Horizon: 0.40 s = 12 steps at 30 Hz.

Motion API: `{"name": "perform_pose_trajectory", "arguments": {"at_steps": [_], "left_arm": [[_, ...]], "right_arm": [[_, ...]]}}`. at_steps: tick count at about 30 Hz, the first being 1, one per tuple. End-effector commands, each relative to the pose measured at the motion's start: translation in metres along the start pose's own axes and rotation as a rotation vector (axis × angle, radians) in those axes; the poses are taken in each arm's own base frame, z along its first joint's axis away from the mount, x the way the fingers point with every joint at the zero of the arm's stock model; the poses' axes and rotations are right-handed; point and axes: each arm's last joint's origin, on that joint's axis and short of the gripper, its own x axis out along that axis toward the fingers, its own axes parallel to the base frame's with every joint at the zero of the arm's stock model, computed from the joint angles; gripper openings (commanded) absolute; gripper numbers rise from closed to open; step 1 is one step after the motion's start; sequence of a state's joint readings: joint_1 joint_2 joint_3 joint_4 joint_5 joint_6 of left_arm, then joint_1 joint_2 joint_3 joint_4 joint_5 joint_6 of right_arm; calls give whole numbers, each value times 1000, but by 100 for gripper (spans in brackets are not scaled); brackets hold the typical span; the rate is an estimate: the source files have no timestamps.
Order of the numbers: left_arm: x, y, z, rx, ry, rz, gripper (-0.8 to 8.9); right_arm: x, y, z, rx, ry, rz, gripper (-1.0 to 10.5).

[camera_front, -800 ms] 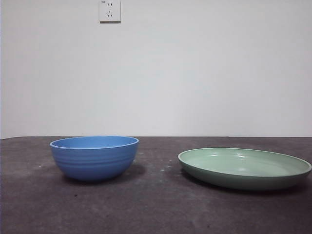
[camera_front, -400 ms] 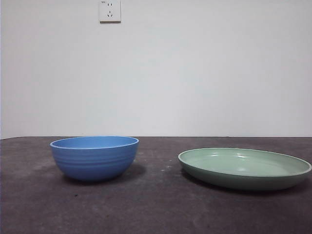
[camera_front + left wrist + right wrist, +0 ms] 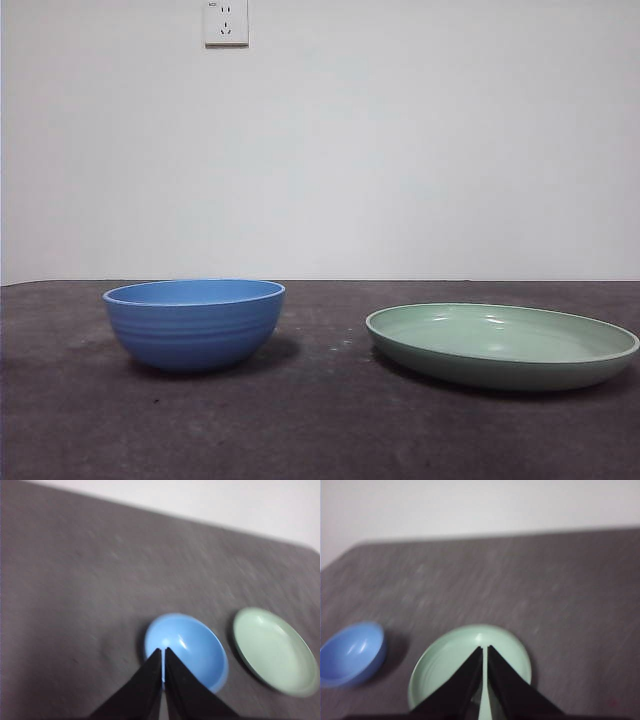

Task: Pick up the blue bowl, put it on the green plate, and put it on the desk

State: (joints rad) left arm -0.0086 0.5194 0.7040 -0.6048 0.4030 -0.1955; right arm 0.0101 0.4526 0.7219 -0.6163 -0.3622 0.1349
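Bowl blue, ridged, upright beside green plate; left gripper, right gripper pinched closed (empty).

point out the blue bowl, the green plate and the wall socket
blue bowl (image 3: 195,330), front view, ridged outer wall
green plate (image 3: 500,370), front view, outer rim wall
wall socket (image 3: 225,22), front view, its faceplate

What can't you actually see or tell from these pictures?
- Front view: both arms are out of frame; the blue bowl hides its own inside behind its near wall.
- Left wrist view: the left gripper covers part of the bowl.
- Right wrist view: blurred; the right gripper covers part of the green plate.
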Motion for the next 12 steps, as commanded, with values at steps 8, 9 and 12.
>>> {"name": "perform_pose_trajectory", "arguments": {"at_steps": [8,9,12], "left_arm": [[17,-7,19,72,278,-175,8],[18,-8,19,77,299,-188,8],[21,-12,17,95,347,-216,8]], "right_arm": [[23,-1,25,-32,336,133,8],[24,-1,25,-31,363,137,8],[29,-1,22,-24,438,154,9]]}}
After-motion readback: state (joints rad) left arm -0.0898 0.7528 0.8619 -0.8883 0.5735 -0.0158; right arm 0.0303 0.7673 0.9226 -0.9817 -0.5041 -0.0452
